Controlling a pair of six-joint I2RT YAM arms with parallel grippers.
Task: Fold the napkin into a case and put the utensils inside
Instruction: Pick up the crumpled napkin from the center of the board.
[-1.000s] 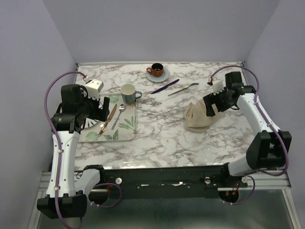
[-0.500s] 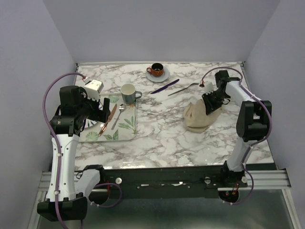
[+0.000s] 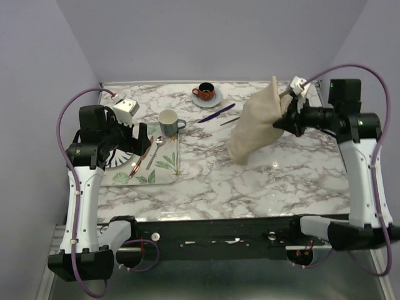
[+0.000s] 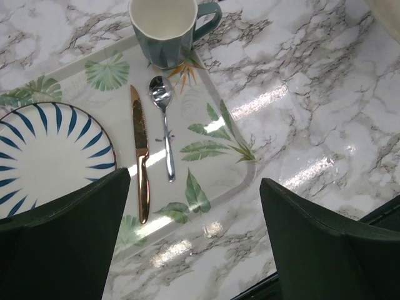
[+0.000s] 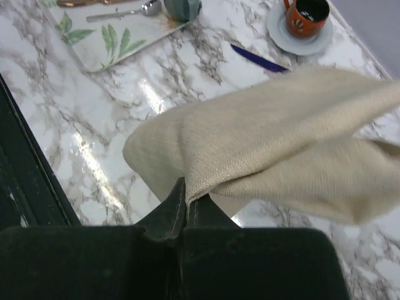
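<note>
My right gripper [image 3: 284,114] [image 5: 189,201] is shut on an edge of the beige napkin [image 3: 255,122] [image 5: 281,144]. The cloth hangs bunched in the air above the right middle of the table. The purple knife [image 3: 216,113] [image 5: 257,58] lies on the marble behind it. Only the handle end of the silver fork [image 3: 229,121] shows past the cloth. No case is in view. My left gripper [image 3: 142,139] [image 4: 194,244] hovers open over the leaf-printed tray [image 4: 212,169] with nothing between its fingers.
On the tray [image 3: 164,167] lie a copper knife [image 4: 141,162], a small spoon [image 4: 164,119], a striped plate [image 4: 44,150] and a teal mug [image 3: 169,122]. An orange cup on a saucer [image 3: 206,92] stands at the back.
My right gripper has shut on the napkin and lifted it off the table, up and toward the back. The left arm has hardly moved.
</note>
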